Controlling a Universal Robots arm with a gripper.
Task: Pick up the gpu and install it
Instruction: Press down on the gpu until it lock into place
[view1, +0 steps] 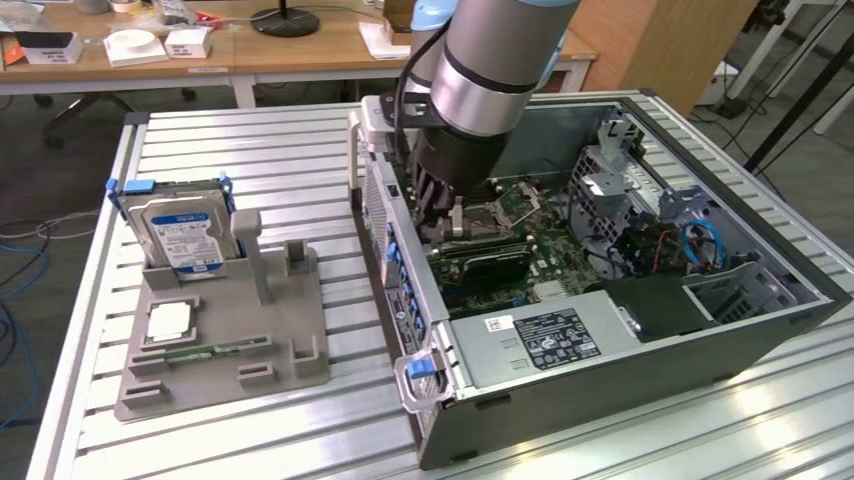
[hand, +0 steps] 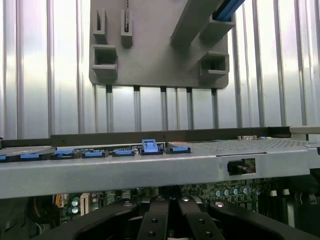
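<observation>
Open computer case (view1: 641, 330) lies on the slatted table (view1: 267, 150). Parts holder (view1: 227, 330) sits to the exterior view's left of it, carrying an upright hard drive (view1: 184, 238). Gripper (view1: 447, 225) is inside the case.

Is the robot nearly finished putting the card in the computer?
Nearly, it seems. The stand has no gpu on it; it holds the hard drive. The shut hand is down inside the open computer case, over the motherboard. The arm hides whether the gpu is fully seated.

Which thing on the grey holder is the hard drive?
Find the grey plastic holder on the ribbed metal table, at the exterior view's left of the open computer case. The boxy silver hard drive stands upright at its far end; nothing else there wears a blue-white label.
</observation>
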